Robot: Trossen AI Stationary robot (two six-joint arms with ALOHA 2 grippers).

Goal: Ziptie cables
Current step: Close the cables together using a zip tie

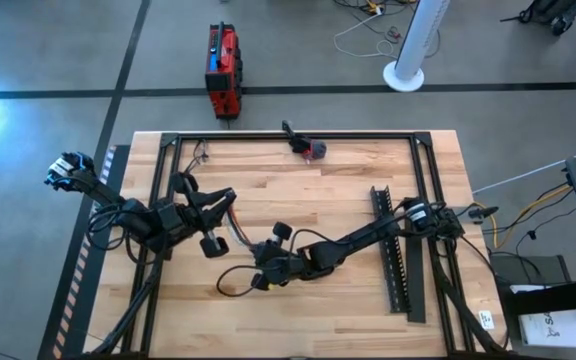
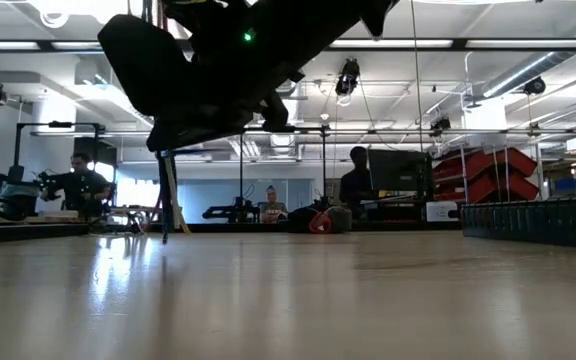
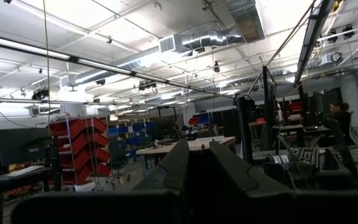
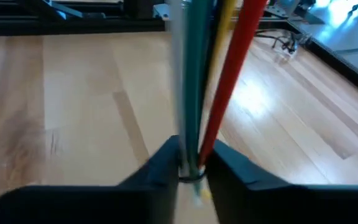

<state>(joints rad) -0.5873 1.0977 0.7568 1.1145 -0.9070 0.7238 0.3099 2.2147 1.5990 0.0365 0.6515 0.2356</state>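
The cables (image 4: pixel 197 74), a bundle of grey, green, yellow and red strands, run away from my right gripper (image 4: pixel 191 158), which is shut on them. From above, the cables (image 1: pixel 240 246) show as a short stretch over the table's middle, between my right gripper (image 1: pixel 260 276) and my left gripper (image 1: pixel 211 245). My left gripper (image 3: pixel 197 146) is shut and tipped upward into the room, with nothing showing between its fingers. A thin black loop (image 4: pixel 192 178) circles the bundle right at the right fingers. My right gripper pinches the bundle of cables (image 4: pixel 190 149) between its two fingers, the strands gathered side by side and running on lengthwise beyond the fingertips. The bundle is lifted clear of the wooden table and looks bowed. Whether my left gripper touches the cables I cannot tell.
A long black toothed strip (image 1: pixel 393 250) lies on the table's right part. A thin black cord loop (image 1: pixel 230 285) hangs from my right arm. A small black and red object (image 1: pixel 308 148) sits at the far edge. A black frame (image 1: pixel 288 136) borders the table.
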